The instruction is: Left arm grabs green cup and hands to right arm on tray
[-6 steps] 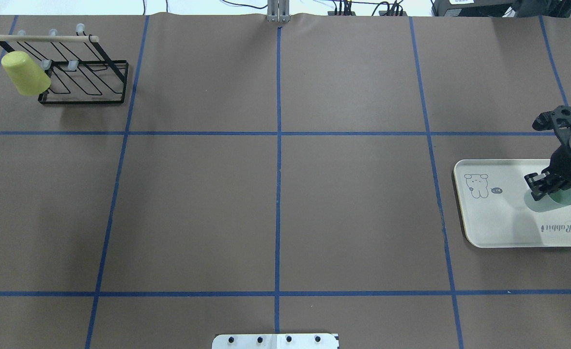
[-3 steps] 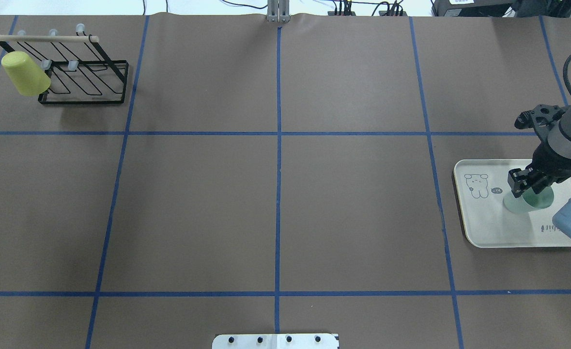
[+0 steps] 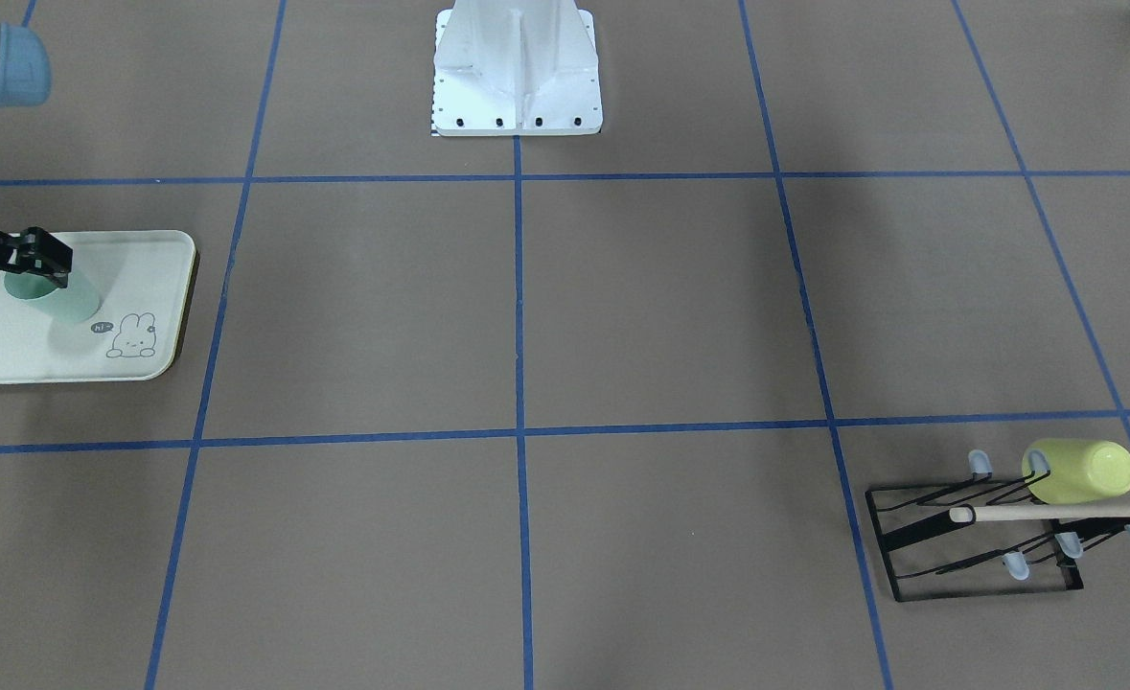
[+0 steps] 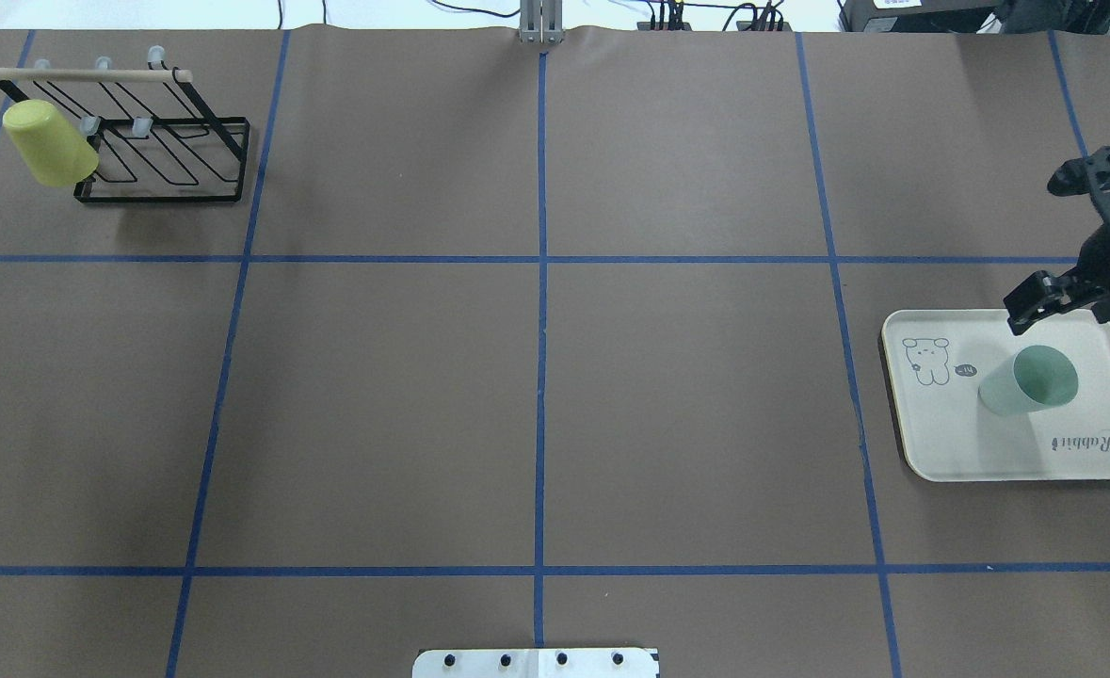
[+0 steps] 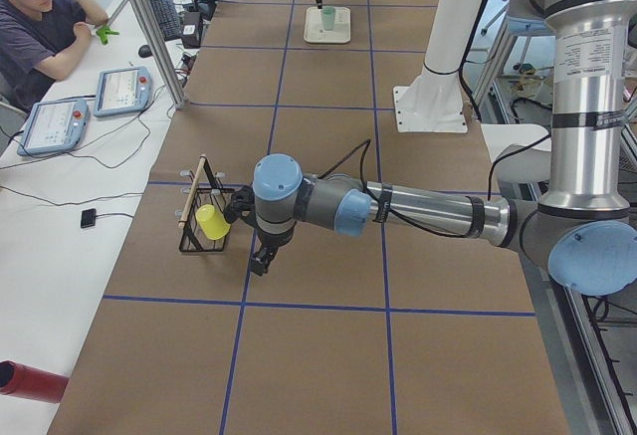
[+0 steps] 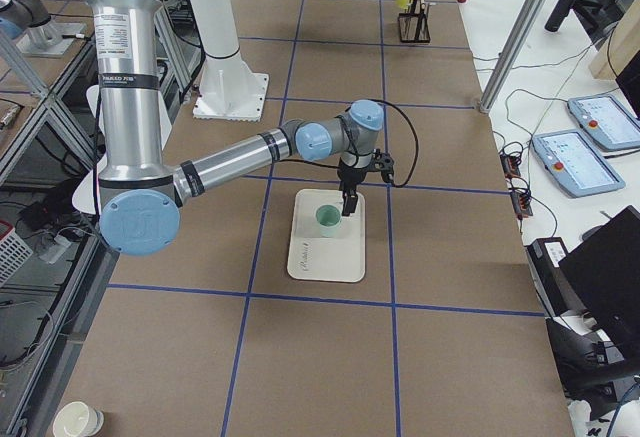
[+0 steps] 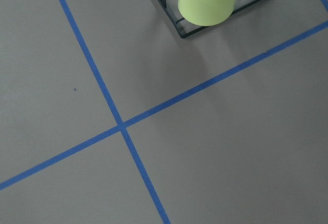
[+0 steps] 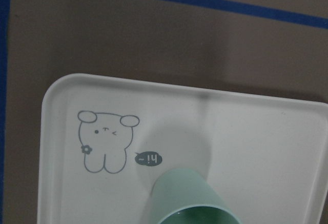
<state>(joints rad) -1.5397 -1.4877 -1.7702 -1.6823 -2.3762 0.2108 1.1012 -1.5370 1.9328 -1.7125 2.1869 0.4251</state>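
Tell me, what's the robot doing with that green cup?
The green cup is standing upright on the rabbit tray, with its open end up. The right gripper hangs just above it and is not holding it, so the cup looks delivered. The left arm is far across the table, by the black rack where a yellow-green cup hangs.

At right of the frame, a pale mint-green cup (image 4: 1028,381) and a cream tray (image 4: 950,443) printed with a grey rabbit drawing and script. The brown bench (image 4: 376,395) carries a blue tape grid; at upper left, a yellow-green cup (image 4: 49,143) and black wire rack (image 4: 159,199).
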